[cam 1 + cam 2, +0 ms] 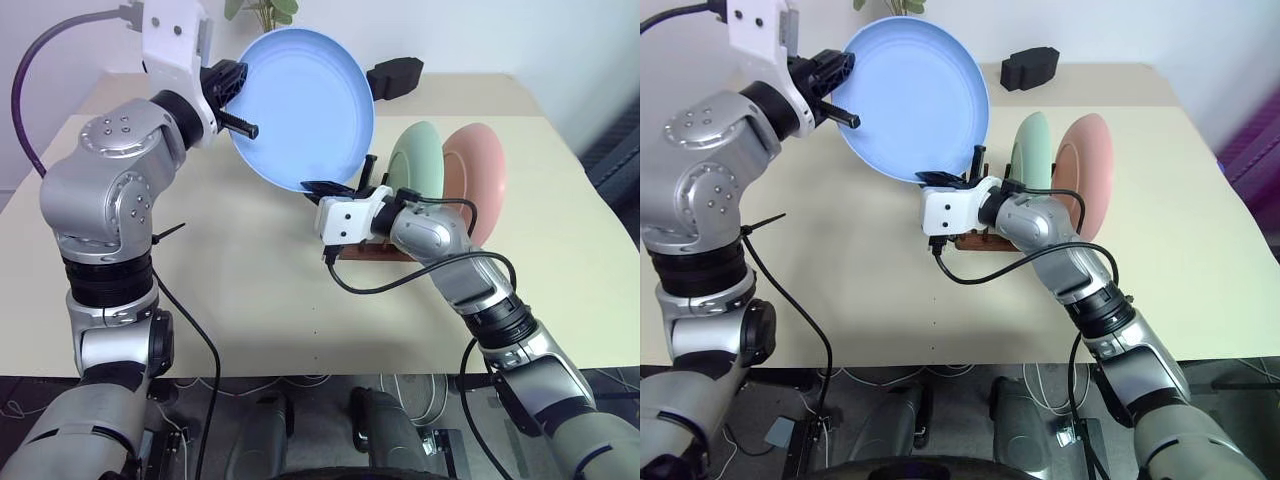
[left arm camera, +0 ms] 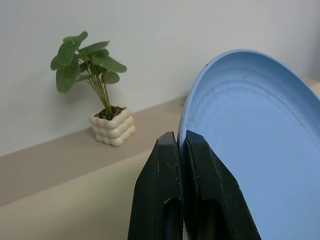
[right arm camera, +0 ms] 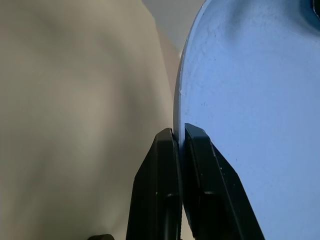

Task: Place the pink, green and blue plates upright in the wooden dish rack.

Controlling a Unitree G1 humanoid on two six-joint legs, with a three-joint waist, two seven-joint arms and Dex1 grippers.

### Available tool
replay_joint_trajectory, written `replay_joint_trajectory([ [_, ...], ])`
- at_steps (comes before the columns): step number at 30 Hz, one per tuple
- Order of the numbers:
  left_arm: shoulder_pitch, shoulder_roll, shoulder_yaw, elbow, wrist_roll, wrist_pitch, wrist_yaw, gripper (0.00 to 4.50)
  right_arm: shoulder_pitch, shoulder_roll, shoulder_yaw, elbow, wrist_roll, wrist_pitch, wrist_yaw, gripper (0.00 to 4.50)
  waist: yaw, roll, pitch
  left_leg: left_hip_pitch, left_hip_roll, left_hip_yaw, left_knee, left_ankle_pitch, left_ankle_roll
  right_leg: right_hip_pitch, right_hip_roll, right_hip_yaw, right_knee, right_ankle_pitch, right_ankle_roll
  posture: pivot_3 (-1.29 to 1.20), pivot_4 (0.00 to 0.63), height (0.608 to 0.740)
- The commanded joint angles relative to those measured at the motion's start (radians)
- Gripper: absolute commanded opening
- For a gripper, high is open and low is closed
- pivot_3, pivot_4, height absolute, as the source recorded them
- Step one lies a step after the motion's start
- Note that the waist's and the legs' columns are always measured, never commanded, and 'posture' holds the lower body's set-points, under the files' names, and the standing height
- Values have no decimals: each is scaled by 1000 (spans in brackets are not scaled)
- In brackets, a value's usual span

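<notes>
Beige and matte, the table is carrying the whole job, its broad flat top giving the small rack a steady footing near the middle. The blue plate is the largest thing in play: a smooth, round, shallow dish with faint concentric rings, being held tilted in the air just above and to the left of the rack, most likely so it can be turned on edge before going in. The left gripper is pinching the plate's upper rim with its jaws clamped on it, while the right gripper is pinching the lower rim, jaws likewise closed on the edge, which looks like a handover or a two-handed steadying. The pink plate and the green plate are already standing upright side by side, propped between pegs. The wooden dish rack, dark brown with upright pegs, is sitting partly hidden behind the right wrist.
</notes>
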Motion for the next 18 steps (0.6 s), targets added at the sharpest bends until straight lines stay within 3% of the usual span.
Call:
replay_joint_trajectory([
  [1, -23, -10, 28, -32, -17, -14, 6, 643, -2, 6, -23, -30, -1, -10, -9, 0, 0, 0, 0, 0, 0, 0, 0, 0, 0, 0, 0, 0, 0, 0, 0, 0, 150, 740],
  [9, -65, -52, 166, 30, -33, -140, 81, 4445, -5, 1, -29, -37, -24, -33, -27, 0, -2, 0, 0, 0, 0, 0, 0, 0, 0, 0, 0, 0, 0, 0, 0, 0, 150, 740],
  [14, -84, 17, 255, 145, 9, -303, 123, 4445, -20, 12, -47, -44, -9, -57, -40, 0, -3, 0, 0, 0, 0, 0, 0, 0, -1, 0, 0, 0, 0, 0, 0, 0, 150, 740],
  [18, 44, 107, 231, 201, 44, -400, 36, 4445, -35, 59, -104, -82, 93, -49, -45, 0, -3, 0, 0, 1, 0, 0, 0, 1, -1, 0, 0, 1, 1, 0, 0, 0, 150, 740],
])
